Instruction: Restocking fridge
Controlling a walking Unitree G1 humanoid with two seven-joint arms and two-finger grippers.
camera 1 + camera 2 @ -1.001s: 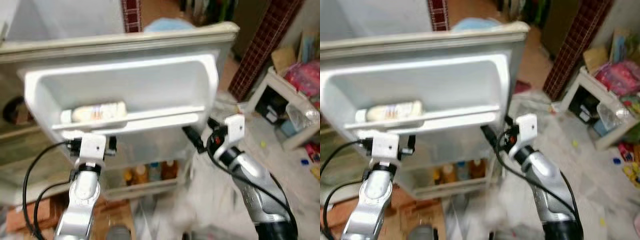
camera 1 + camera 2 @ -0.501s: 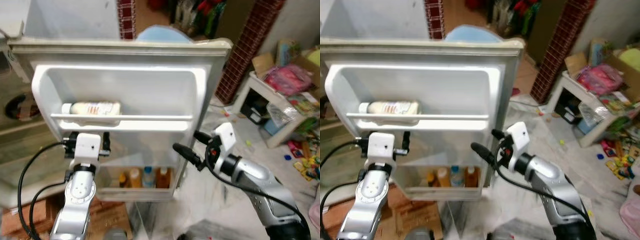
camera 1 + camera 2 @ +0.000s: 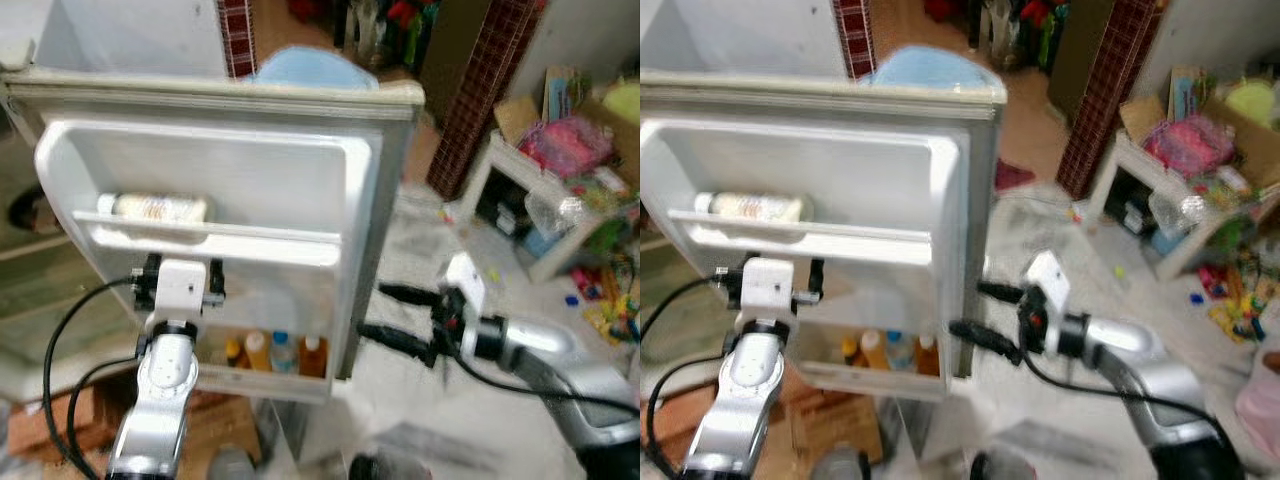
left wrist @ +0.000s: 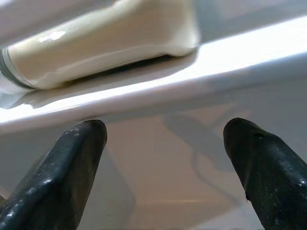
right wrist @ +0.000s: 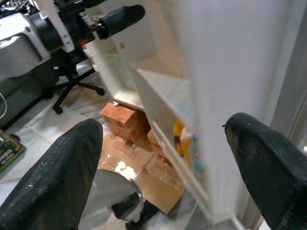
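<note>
The left gripper (image 3: 178,268) is held with jaws spread and empty just below the upper rail of the fridge door (image 3: 260,190). A pale bottle (image 3: 160,207) lies lengthwise on that rail, directly above the jaws. Small bottles (image 3: 272,352) stand in the lower door bin. The right gripper (image 3: 395,316) is spread beside the door's edge. The bottle's underside is seen close in the left wrist view.

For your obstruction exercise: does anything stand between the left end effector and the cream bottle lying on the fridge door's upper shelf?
Yes. The shelf's white plastic rail runs between the open left end effector and the cream bottle lying behind it.
</note>
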